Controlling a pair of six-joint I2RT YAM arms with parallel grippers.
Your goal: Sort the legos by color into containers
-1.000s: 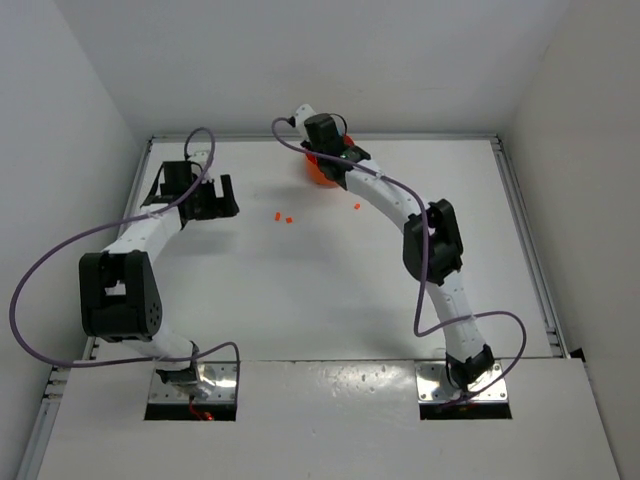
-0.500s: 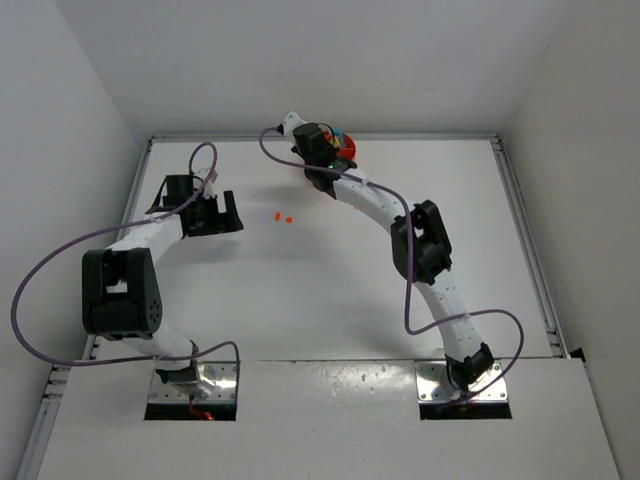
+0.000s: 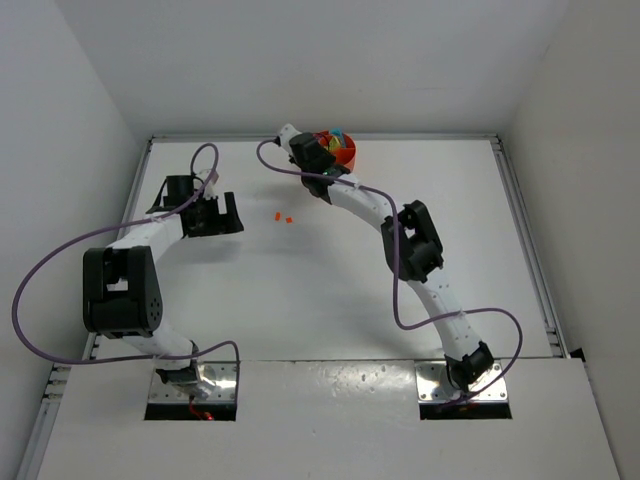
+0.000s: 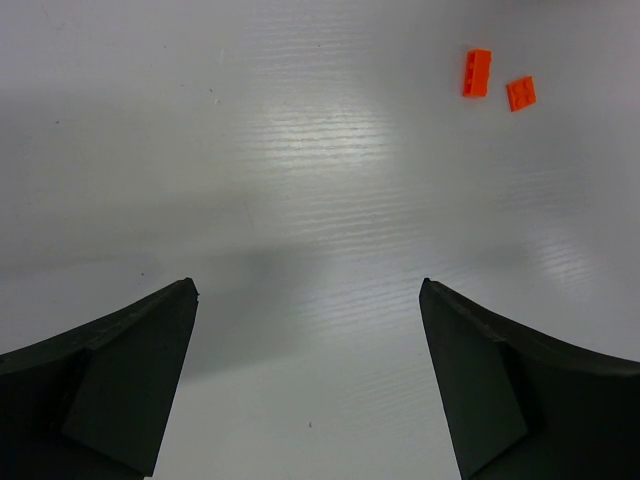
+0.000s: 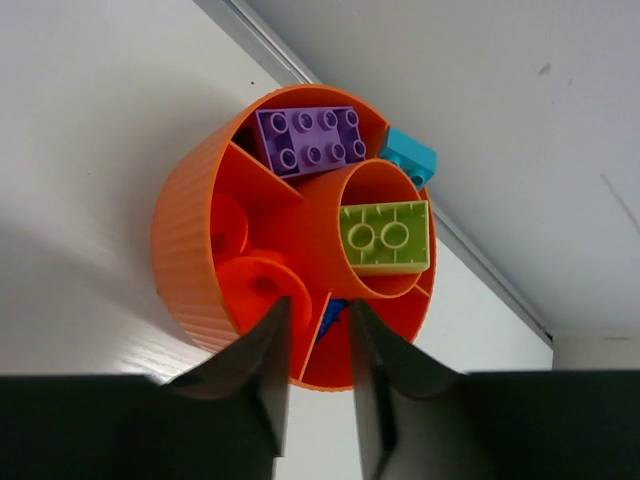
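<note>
The legos (image 5: pixel 385 237) are mostly lying sorted in the round bright-orange plastic dish (image 5: pixel 180 250) at the counter's (image 4: pixel 300 150) far edge. It is holding a purple studded brick (image 5: pixel 310 140) in the far compartment, a lime green brick in the middle cup and orange rounded pieces (image 5: pixel 262 285) near-left. Two small orange bricks (image 4: pixel 477 73) are waiting on the counter, close together. The right tool (image 5: pixel 318 305) is hanging over the dish, slightly parted and empty. The left tool (image 4: pixel 308 290) is gaping wide, empty.

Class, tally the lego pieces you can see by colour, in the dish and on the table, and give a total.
Orange legos: 4 (two loose, two rounded ones in the dish)
Purple lego: 1
Lime green lego: 1
Cyan lego: 1
Blue lego: 1, mostly hidden
Total: 8
</note>
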